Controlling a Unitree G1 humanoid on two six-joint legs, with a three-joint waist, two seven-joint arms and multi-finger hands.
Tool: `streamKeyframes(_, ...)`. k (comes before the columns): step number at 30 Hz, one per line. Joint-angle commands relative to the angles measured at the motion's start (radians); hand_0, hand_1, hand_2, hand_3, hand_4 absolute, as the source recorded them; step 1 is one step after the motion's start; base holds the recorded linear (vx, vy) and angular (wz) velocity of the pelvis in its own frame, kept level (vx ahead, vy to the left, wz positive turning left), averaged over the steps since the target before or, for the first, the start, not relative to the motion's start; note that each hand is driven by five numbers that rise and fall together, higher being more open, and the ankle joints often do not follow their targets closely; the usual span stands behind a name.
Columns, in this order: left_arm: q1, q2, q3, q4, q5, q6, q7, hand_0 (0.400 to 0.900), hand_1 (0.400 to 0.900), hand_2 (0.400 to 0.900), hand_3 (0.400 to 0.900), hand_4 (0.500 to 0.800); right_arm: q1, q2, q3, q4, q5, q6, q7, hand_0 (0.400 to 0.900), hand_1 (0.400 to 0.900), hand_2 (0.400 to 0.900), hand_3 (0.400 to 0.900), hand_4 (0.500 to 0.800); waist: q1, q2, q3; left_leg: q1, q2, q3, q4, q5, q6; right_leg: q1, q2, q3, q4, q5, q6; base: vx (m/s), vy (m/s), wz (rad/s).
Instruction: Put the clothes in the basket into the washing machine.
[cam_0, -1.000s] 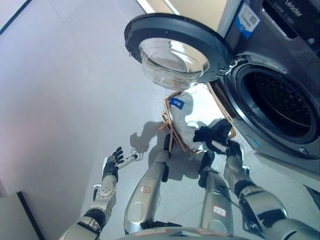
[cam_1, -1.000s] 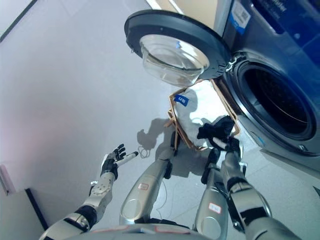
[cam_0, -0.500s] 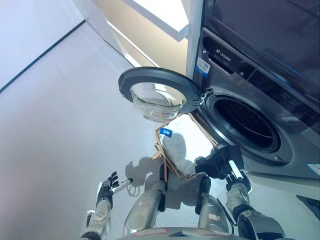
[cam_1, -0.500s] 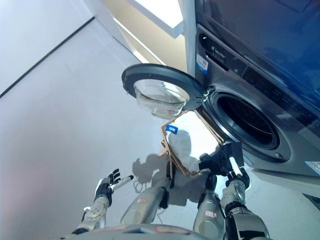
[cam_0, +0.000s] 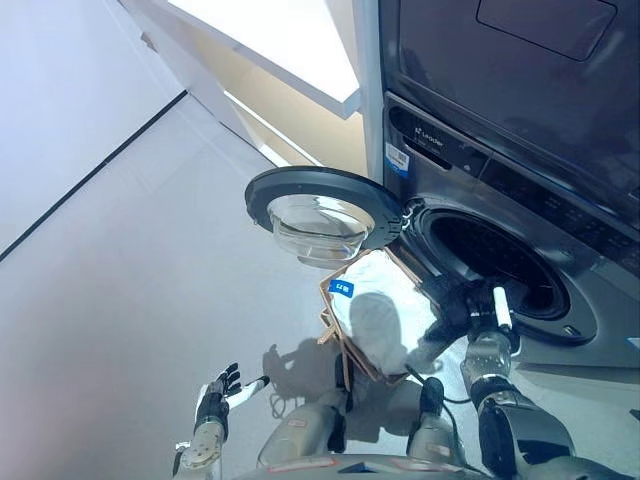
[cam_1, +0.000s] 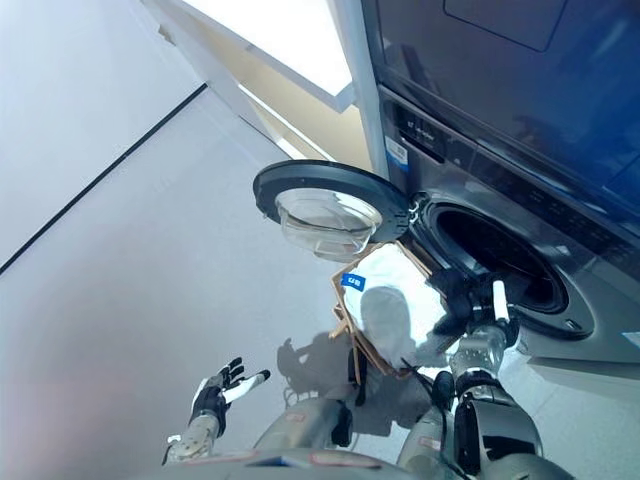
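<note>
A dark grey washing machine (cam_0: 520, 200) stands at the right with its round door (cam_0: 322, 208) swung open to the left. Its drum opening (cam_0: 490, 262) is dark inside. Below the door stands a wooden-framed basket (cam_0: 335, 318) with a white liner in it. My right hand (cam_0: 470, 305) is raised at the lower rim of the drum opening, above the basket's right edge. Its fingers are curled on a dark garment (cam_0: 445, 295), and a paler fold hangs below. My left hand (cam_0: 215, 400) is held low at the left, open with fingers spread.
A second dark appliance (cam_0: 520, 60) is stacked on top of the washing machine. A pale wall and a white shelf edge (cam_0: 270, 50) run along the back. Grey floor (cam_0: 120, 280) stretches out to the left of the basket.
The camera has tilted upward, so more of the machine shows. My right hand rose with the dark garment from the basket's near edge to the drum opening. My left hand stayed low and open.
</note>
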Motion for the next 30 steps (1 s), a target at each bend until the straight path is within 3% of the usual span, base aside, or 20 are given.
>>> streamKeyframes(1,-0.011,0.01,0.001,0.019,-0.03,-0.048,0.023,0.9,0.9,0.9,0.9,0.8,-0.112,-0.067,0.009,-0.118,-0.054,-0.096,-0.022,0.4,0.4,0.4,0.4,0.5,0.025,0.003,0.034,-0.051,-0.051,-0.023,0.046,-0.067,-0.038,0.047,-0.054,0.01,-0.045,0.05,0.038,-0.01,0.008,-0.12)
streamKeyframes(8,-0.022,0.009,-0.028,-0.008,-0.054,-0.063,0.032,0.9,0.9,0.9,0.9,0.8,-0.245,-0.067,0.05,-0.257,-0.144,-0.143,-0.119,0.4,0.4,0.4,0.4,0.5,0.045,0.018,0.062,-0.081,-0.051,-0.023,0.044,-0.054,-0.041,0.022,-0.055,0.008,-0.044,0.054,0.035,0.02,-0.014,0.11)
streamKeyframes(9,-0.01,0.061,-0.089,-0.022,-0.027,-0.038,0.011,0.9,0.9,0.9,0.9,0.8,-0.788,-0.241,0.161,-0.099,-0.16,-0.148,-0.164,0.4,0.4,0.4,0.4,0.5,0.126,0.015,0.005,-0.075,-0.064,-0.047,0.045,-0.064,-0.051,0.047,-0.07,-0.022,-0.044,0.027,0.035,0.06,-0.02,0.41)
streamKeyframes(10,-0.032,0.051,-0.081,-0.021,-0.027,-0.035,0.012,0.9,0.9,0.9,0.9,0.8,-0.836,-0.259,0.176,-0.059,-0.141,-0.147,-0.142,0.4,0.4,0.4,0.4,0.5,0.123,0.027,0.022,-0.085,-0.061,-0.047,0.046,-0.054,-0.049,0.039,-0.068,-0.022,-0.047,0.04,0.033,0.12,-0.059,0.6)
streamKeyframes(11,-0.027,0.06,-0.064,-0.097,-0.011,-0.049,0.004,0.9,0.9,0.9,0.9,0.8,-0.598,-0.417,0.097,0.062,-0.174,-0.109,-0.156,0.4,0.4,0.4,0.4,0.5,0.127,0.034,0.03,-0.079,-0.069,-0.058,0.046,-0.062,-0.05,0.049,-0.076,-0.034,-0.039,0.031,0.036,0.04,-0.029,0.27)
streamKeyframes(12,-0.016,0.074,-0.075,-0.114,0.0,-0.043,0.007,0.9,0.9,0.9,0.9,0.8,-0.672,-0.412,0.112,0.1,-0.112,-0.087,-0.143,0.4,0.4,0.4,0.4,0.5,0.159,0.043,0.019,-0.08,-0.073,-0.066,0.044,-0.06,-0.051,0.052,-0.079,-0.038,-0.042,0.032,0.037,0.09,-0.028,0.34)
streamKeyframes(15,-0.01,0.095,-0.075,-0.155,0.009,-0.038,0.002,0.9,0.9,0.9,0.9,0.8,-0.776,-0.489,0.159,0.111,-0.122,-0.065,-0.149,0.4,0.4,0.4,0.4,0.5,0.186,0.061,0.008,-0.082,-0.078,-0.072,0.039,-0.057,-0.051,0.05,-0.084,-0.045,-0.042,0.03,0.042,0.05,0.016,0.13)
streamKeyframes(20,-0.013,0.093,-0.085,-0.178,0.005,-0.041,0.001,0.9,0.9,0.9,0.9,0.8,-0.811,-0.53,0.22,0.036,-0.171,-0.077,-0.155,0.4,0.4,0.4,0.4,0.5,0.192,0.076,0.001,-0.086,-0.082,-0.083,0.033,-0.051,-0.054,0.049,-0.085,-0.051,-0.04,0.021,0.042,0.06,0.009,0.06)
streamKeyframes(29,-0.01,0.084,-0.096,-0.205,0.006,-0.036,-0.007,0.9,0.9,0.9,0.9,0.8,-0.829,-0.548,0.227,0.107,-0.185,-0.06,-0.155,0.4,0.4,0.4,0.4,0.5,0.196,0.087,0.006,-0.086,-0.083,-0.093,0.032,-0.054,-0.052,0.05,-0.085,-0.054,-0.034,0.01,0.039,0.01,0.001,0.0)
streamKeyframes(30,-0.011,0.082,-0.097,-0.203,0.006,-0.035,-0.007,0.9,0.9,0.9,0.9,0.8,-0.823,-0.549,0.226,0.121,-0.182,-0.058,-0.155,0.9,0.9,0.9,0.9,0.8,0.195,0.088,0.007,-0.087,-0.083,-0.093,0.033,-0.053,-0.053,0.05,-0.085,-0.054,-0.033,0.011,0.039,0.0,0.01,0.04)
